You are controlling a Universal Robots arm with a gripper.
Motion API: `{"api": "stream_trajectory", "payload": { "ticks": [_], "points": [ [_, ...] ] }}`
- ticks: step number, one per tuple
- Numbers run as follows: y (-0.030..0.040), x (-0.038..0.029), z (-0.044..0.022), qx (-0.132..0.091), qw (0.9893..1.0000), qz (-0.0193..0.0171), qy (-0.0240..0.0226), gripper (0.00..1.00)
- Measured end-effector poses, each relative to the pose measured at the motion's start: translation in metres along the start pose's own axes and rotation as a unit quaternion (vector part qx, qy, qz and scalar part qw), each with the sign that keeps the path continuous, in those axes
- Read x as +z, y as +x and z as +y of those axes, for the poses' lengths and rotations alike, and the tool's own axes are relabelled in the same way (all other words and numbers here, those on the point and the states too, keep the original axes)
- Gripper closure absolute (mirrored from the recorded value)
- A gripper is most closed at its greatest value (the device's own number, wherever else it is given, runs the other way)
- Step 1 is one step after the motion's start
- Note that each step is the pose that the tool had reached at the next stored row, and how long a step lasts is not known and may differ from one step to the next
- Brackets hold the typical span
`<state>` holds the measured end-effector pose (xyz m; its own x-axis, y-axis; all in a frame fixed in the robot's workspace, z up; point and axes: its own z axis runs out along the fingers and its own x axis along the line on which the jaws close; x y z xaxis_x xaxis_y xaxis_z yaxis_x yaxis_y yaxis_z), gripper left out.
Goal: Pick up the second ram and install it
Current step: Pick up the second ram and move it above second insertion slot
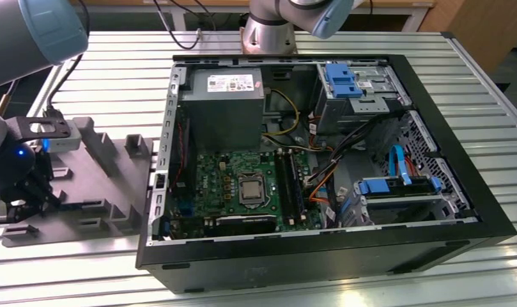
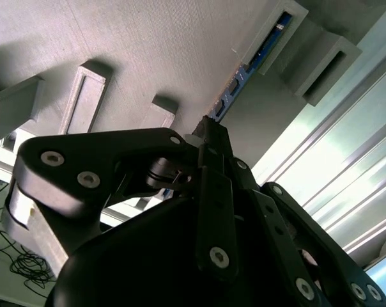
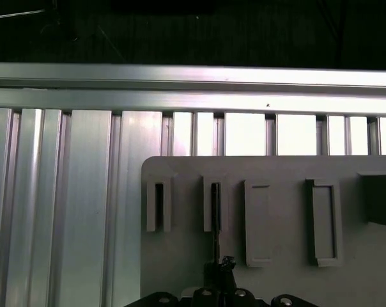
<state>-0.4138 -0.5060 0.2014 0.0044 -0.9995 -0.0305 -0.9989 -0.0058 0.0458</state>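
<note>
On the grey holder [image 1: 81, 171], the second ram [image 2: 245, 69] stands on edge in a slot. The gripper [image 2: 211, 133] looks pinched tight on the ram's end. I think a slow, straight pull out of the holder is best, so it doesn't tilt or scrape.

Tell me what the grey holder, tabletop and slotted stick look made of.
The grey holder: matte plastic, probably printed; fine layer lines. The tabletop: ribbed metal, probably aluminium; bright glare. The second ram: circuit board, seemingly; bluish edge with tiny parts.
</note>
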Motion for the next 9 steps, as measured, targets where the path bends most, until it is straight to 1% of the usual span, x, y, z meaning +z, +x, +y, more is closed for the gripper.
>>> {"api": "stream_trajectory", "payload": {
  "ticks": [9],
  "points": [
    [0.0, -0.0002, 0.0, 0.0, 1.0, -0.0003, 0.0, 0.89]
  ]
}}
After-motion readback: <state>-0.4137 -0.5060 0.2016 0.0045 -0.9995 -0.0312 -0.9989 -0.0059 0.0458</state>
